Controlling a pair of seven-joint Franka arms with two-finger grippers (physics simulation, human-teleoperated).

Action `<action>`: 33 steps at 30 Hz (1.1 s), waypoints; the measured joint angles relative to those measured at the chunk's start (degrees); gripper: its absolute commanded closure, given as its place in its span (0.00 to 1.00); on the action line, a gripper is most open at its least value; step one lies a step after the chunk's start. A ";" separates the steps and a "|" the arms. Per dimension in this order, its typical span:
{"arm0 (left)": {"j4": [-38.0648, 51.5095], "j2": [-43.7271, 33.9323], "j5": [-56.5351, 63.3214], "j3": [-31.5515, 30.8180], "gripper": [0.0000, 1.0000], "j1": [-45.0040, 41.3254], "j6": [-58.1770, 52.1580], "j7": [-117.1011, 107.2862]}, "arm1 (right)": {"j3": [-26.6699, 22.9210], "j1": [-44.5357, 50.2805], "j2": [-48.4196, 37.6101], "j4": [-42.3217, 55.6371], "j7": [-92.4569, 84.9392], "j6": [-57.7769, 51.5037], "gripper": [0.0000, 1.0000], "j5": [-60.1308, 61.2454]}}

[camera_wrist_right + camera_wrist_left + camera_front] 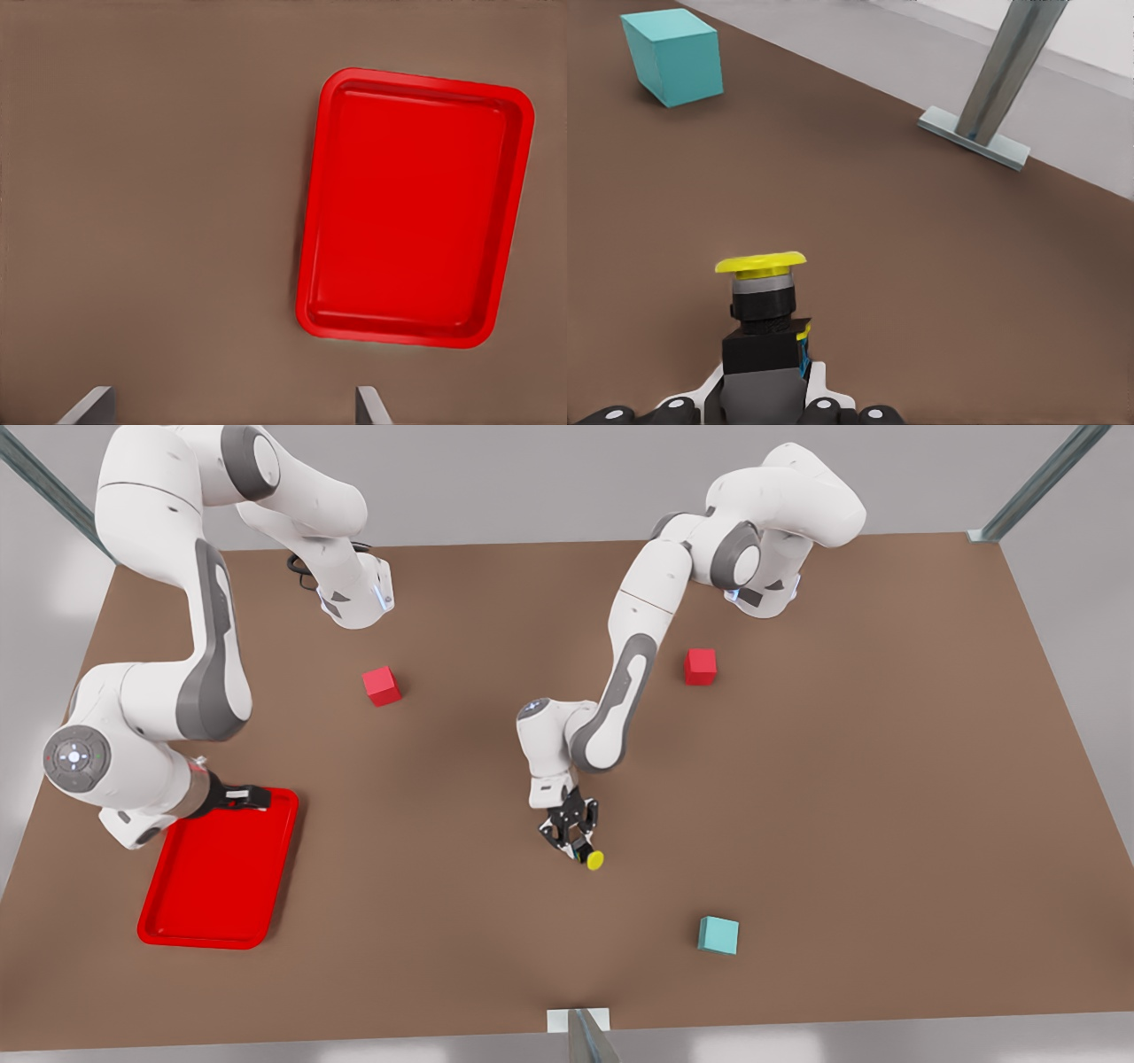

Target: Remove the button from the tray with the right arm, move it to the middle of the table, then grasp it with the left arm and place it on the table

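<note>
While the left gripper (pixel 578 841) clamps its dark boxy base near the table's (pixel 797 797) middle, the button (pixel 592 859) shows a round yellow cap; the right gripper (pixel 252 797) waits spread above the red tray (pixel 177 934).

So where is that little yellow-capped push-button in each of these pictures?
Front view: the small yellow-capped push-button on its dark boxy base is near the middle of the big brown table, held in the left pincer.
Left wrist view: the button sits close up between the pincer's fingers.
Right wrist view: not in it; the bright red shallow tray lies empty.
Shared landmark: the teal cube.
</note>
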 measured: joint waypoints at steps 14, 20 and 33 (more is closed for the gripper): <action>-0.08 3.39 12.20 4.20 0.66 -4.58 -2.67 -12.33 | 0.00 0.14 0.69 0.67 0.77 0.50 0.00 0.31; 0.00 3.57 14.94 4.43 0.66 -5.40 -4.34 -15.94 | 0.00 0.51 0.54 0.96 0.94 0.48 0.00 0.37; 0.01 4.94 21.91 4.35 0.65 -5.54 -6.67 -21.13 | -0.04 -0.07 1.17 1.42 1.14 0.76 0.00 0.48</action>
